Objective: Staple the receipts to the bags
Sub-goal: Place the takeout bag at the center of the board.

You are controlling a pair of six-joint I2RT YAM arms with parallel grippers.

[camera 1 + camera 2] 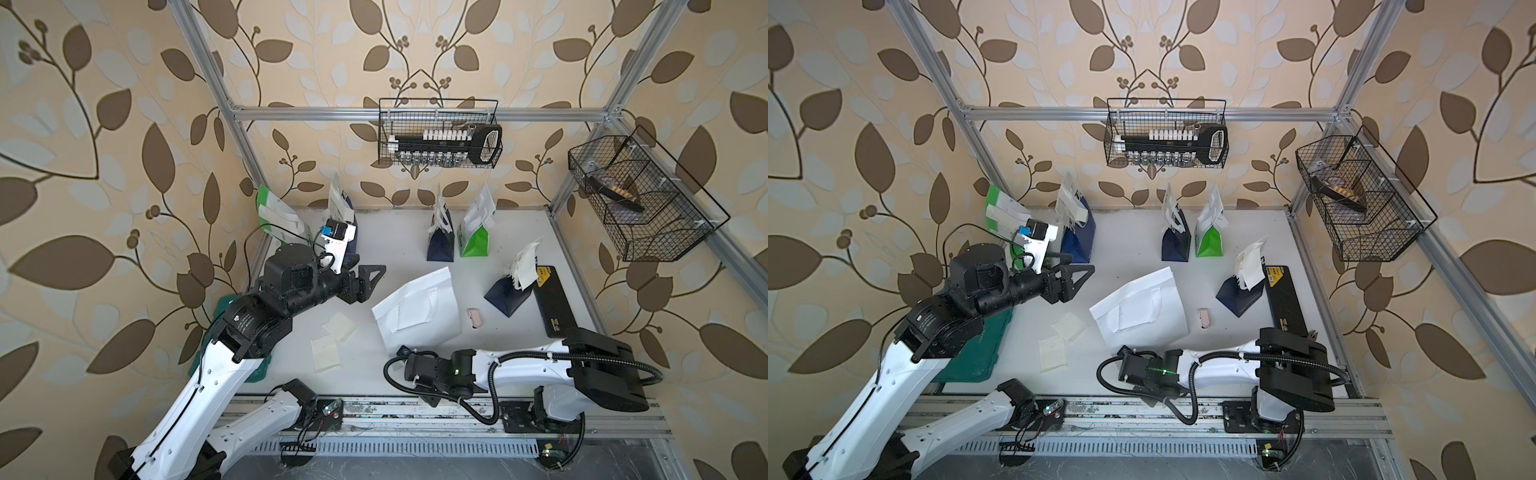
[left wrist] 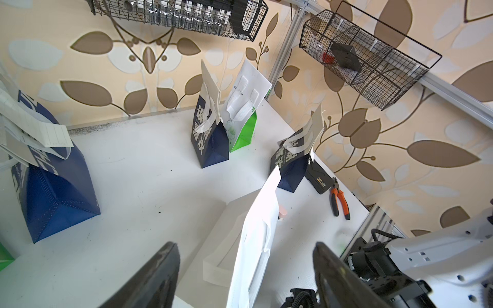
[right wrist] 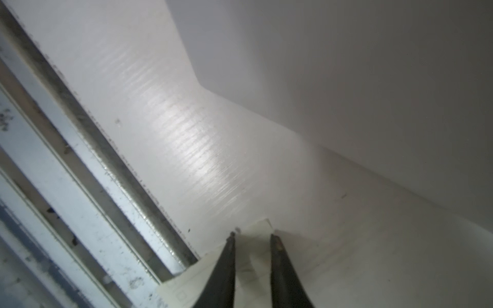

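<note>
A plain white bag [image 1: 415, 316] stands upright mid-table, its near corner by my right gripper [image 1: 401, 352]. In the right wrist view my right gripper [image 3: 252, 236] is closing on a cream receipt [image 3: 253, 264], which is buckled between the two fingers close to the table's front edge. Two loose receipts [image 1: 340, 326] [image 1: 325, 353] lie left of the white bag. My left gripper [image 1: 370, 278] hangs open and empty above the bag's far left edge [image 2: 256, 240]. Navy bags [image 1: 440, 241] [image 1: 509, 291] and a green bag [image 1: 473, 237] stand behind with slips at their tops.
A small pink stapler [image 1: 474, 318] lies right of the white bag, beside a long black case [image 1: 555, 299]. Orange-handled pliers [image 2: 340, 200] lie near that case. A teal case [image 1: 976, 349] sits under my left arm. More bags [image 1: 274, 216] [image 1: 1077, 237] stand at the back left. Wire baskets [image 1: 440, 133] [image 1: 640, 199] hang on the walls.
</note>
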